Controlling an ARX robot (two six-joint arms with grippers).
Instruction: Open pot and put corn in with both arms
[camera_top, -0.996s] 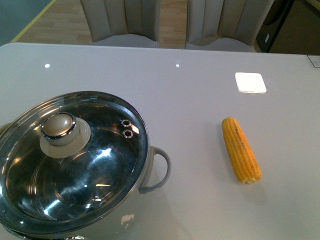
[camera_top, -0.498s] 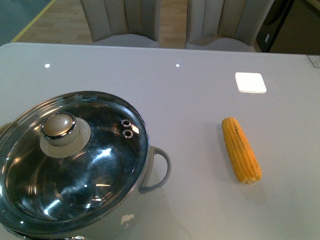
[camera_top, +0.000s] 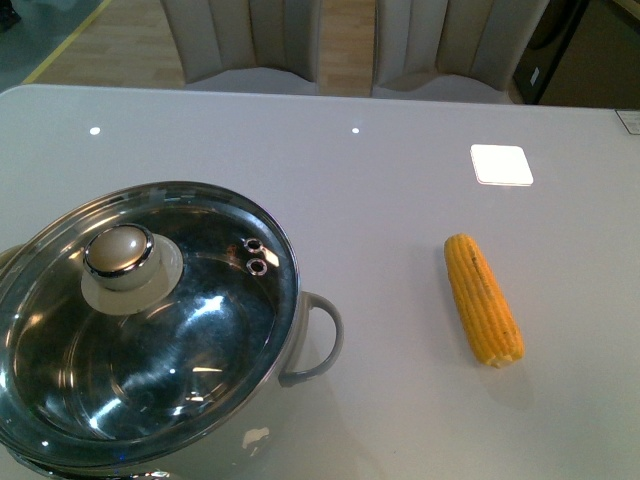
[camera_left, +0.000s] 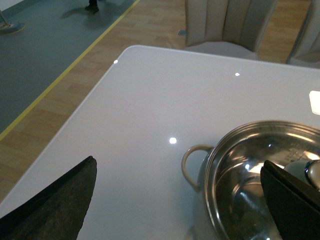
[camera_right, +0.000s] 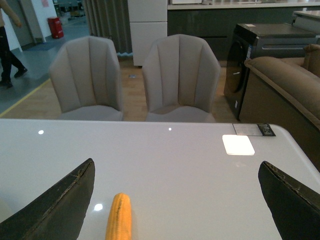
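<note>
Pot (camera_top: 291, 345), lid (camera_top: 190, 350) on, at 8 o'clock on table (camera_top: 380, 180); corn (camera_top: 483, 298) at 4 o'clock, well apart. Left gripper (camera_left: 177, 162), right gripper (camera_right: 176, 164) spread wide, empty. Table-edge label (camera_right: 253, 130) unreadable.

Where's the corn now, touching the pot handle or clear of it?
Apart. The front view shows a wide strip of bare table between the corn and the pot handle.
</note>
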